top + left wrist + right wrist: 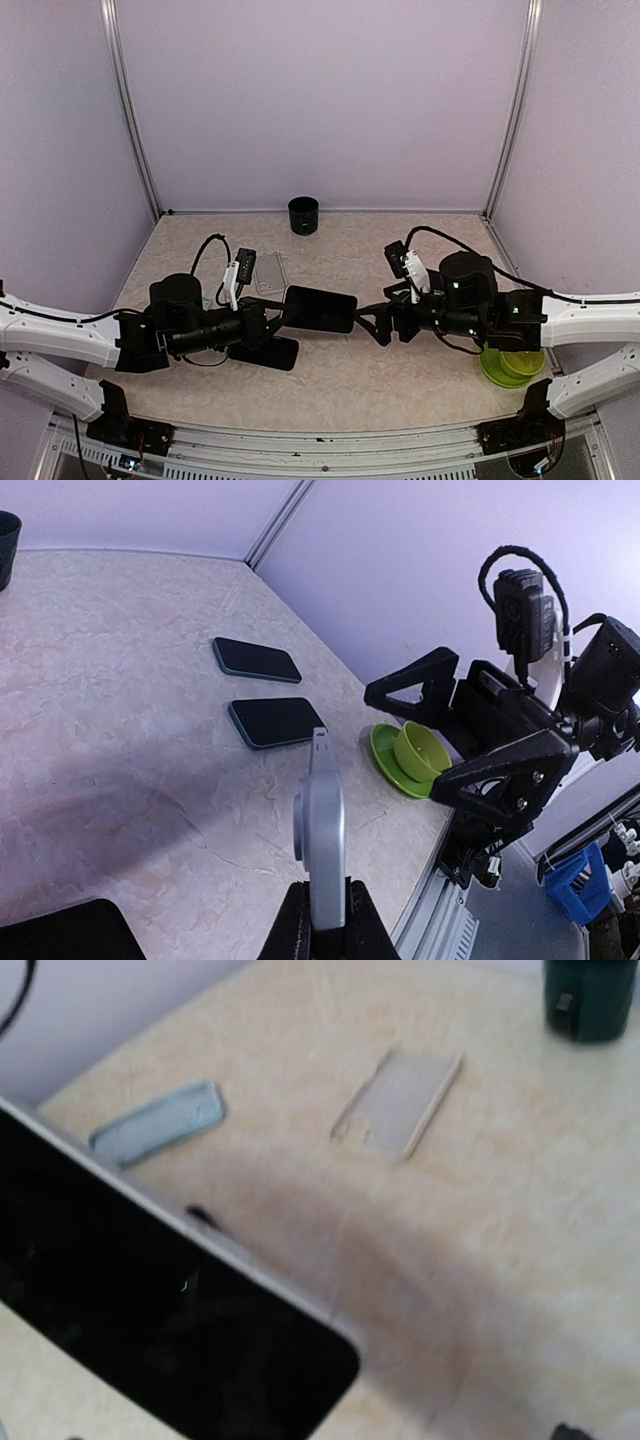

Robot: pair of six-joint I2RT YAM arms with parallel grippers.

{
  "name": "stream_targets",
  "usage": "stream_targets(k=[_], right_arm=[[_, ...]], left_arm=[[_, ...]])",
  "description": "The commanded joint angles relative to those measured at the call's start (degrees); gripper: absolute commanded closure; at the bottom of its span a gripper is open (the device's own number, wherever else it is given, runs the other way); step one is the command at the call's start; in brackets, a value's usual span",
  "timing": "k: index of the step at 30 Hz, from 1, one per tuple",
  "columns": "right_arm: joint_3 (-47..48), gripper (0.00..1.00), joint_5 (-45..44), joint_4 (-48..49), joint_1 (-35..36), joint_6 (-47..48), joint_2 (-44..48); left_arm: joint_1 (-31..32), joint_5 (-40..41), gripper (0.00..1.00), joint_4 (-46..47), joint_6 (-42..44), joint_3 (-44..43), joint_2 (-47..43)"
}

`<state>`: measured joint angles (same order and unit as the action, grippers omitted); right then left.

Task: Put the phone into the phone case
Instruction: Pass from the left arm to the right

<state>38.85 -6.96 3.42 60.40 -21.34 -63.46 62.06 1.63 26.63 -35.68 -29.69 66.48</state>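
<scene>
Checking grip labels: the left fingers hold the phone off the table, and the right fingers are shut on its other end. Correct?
Not quite. The left fingers do hold the phone, but the right fingers stand wide open, as the left wrist view shows.

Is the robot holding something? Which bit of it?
The left end effector pinches the phone by one short end. The right end effector is open, holding nothing.

The phone runs off 2 edges (left and bottom) of the blurred right wrist view.
</scene>
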Motion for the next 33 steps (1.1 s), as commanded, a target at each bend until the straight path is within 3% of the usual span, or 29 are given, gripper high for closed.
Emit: stream_targets(k=[1, 7, 21, 33], right_arm=[[2.64, 0.0, 5.45, -0.16, -1.36, -4.47, -3.32], [3.71, 0.0, 8.57, 1.51, -3.15, -11.15, -5.63], [0.85, 0.03, 6.81, 7.47, -4.24, -21.0, -5.76], [-2.29, 0.05, 20.3, 20.84, -4.85, -21.56, -9.99]], left_arm=[[-0.31, -0.43, 1.0, 6.46, 0.55, 0.09, -1.26], [-0.33, -0.55, 1.0, 8.76, 0.08, 1.18, -2.0], [-0.35, -1.27, 1.0, 14.26, -2.02, 3.39, -1.69], [-0.29, -4.16, 1.0, 20.83, -3.58, 5.35, -0.92]])
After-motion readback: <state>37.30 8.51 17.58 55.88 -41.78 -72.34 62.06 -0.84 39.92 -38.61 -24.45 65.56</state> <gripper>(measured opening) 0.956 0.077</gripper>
